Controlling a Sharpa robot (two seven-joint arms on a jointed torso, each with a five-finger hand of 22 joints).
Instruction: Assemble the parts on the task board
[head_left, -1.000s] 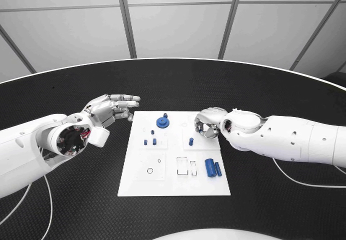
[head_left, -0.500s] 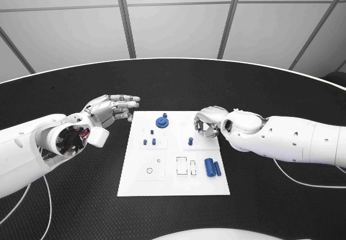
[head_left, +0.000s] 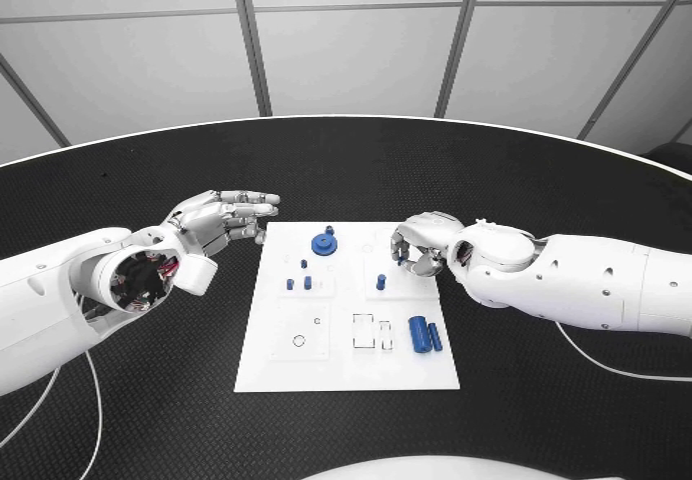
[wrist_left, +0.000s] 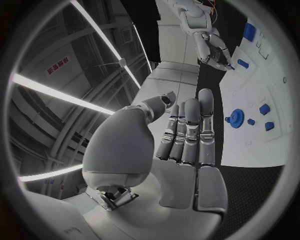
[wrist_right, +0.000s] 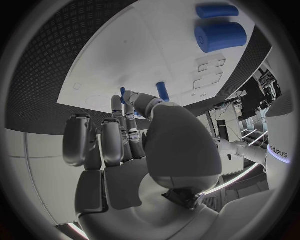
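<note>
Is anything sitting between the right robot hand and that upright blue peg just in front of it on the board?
Nothing visible. The right robot hand hovers over the white board's far right edge, and the upright blue peg stands just beside its fingertips with only bare board between. The blue gear lies off to the side, out of the path.

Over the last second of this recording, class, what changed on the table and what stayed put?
Very little changed. The right hand and its arm shifted slightly towards the robot's right, staying above the task board's far right part, near the upright blue peg. It took hold of a small blue piece and released nothing. The left hand stayed beside the board's far left corner, and the blue gear and the two cylinders did not move.
</note>
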